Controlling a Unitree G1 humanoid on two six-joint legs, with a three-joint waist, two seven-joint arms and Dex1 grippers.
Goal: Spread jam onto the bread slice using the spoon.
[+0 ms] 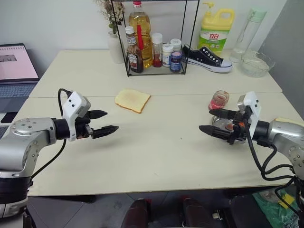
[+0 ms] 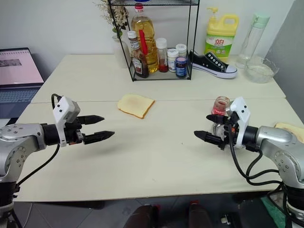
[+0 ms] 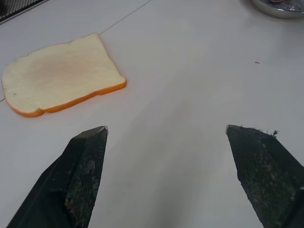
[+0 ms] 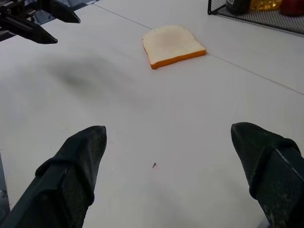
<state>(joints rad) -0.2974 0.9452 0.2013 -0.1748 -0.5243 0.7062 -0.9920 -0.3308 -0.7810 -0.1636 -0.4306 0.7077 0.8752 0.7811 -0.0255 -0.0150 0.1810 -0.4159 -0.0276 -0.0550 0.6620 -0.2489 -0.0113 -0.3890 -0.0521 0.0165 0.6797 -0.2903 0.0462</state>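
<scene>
Pale bench (image 1: pixel 156 156), two slabs with a seam running across behind the arms; wire rack (image 1: pixel 154 35) of bottles at the back, a laptop (image 1: pixel 16 66) off the left edge.

Right end effector (image 2: pixel 208 126): fingers spread wide, nothing between them, hovering above the bench and pointing toward the middle. Directly behind it sits a round steel plate (image 1: pixel 221 127), mostly masked by the fingers. You can't make out the spoon from here; if it lies in that plate, its long axis is hidden, so check before you commit a grasp angle. Just past the plate, touching or nearly so, stands the jam (image 1: pixel 219 100) jar, upright, red paste inside.

Left end effector (image 1: pixel 103 122): also fully open and empty, held above the bench, pointing inward at the other arm.

Bread (image 1: pixel 132 100) lies flat near the seam, beyond and inward of the left end effector, well apart from the right one. No smear on it that you can be sure of.

Judgement: the right arm is nearer jar and plate, the left nearer the bread. Your next reach looks like the left's, extending forward to the bread.
</scene>
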